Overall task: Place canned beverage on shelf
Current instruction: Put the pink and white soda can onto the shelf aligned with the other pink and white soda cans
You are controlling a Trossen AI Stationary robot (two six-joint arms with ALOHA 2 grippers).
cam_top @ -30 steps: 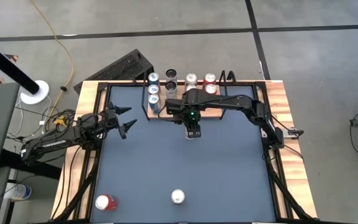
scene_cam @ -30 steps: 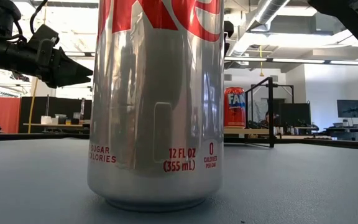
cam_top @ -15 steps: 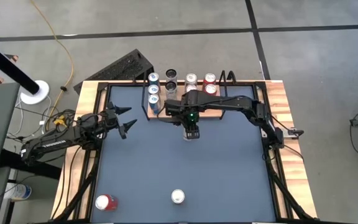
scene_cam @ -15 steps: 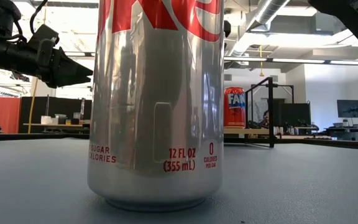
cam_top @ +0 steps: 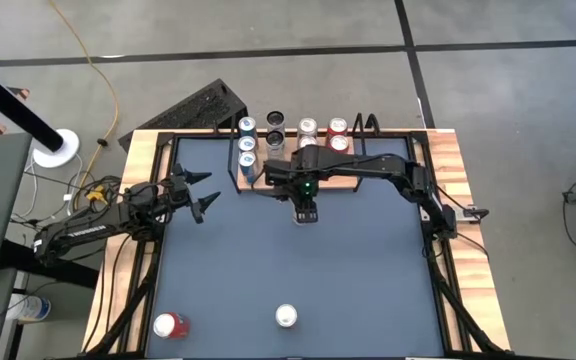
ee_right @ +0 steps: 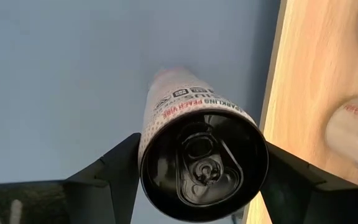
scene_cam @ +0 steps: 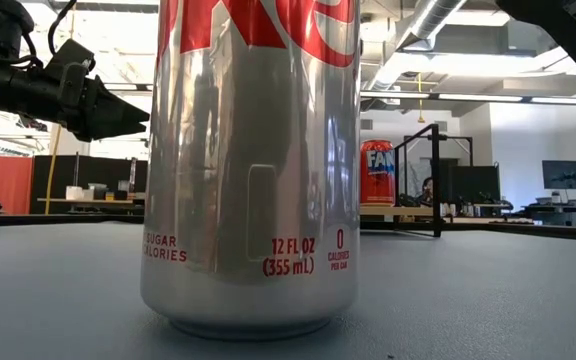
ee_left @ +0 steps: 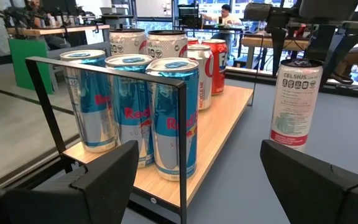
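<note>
Tabletop (cam_top: pixel 288 260) | Celsius can (ee_right: pixel 194 134) gripped by right gripper (cam_top: pixel 305 214) | beside shelf (ee_left: pixel 216 127)

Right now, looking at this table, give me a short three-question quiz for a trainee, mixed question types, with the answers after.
1. True or false: the right gripper grips the Celsius can from above.
2. The Celsius can is: A) on the shelf; B) in the air beside the shelf; C) at the table's near edge.
3. Fill in: the left gripper hangs ____ and empty, left of the shelf.

Key: 1 true; 2 B; 3 open.
</note>
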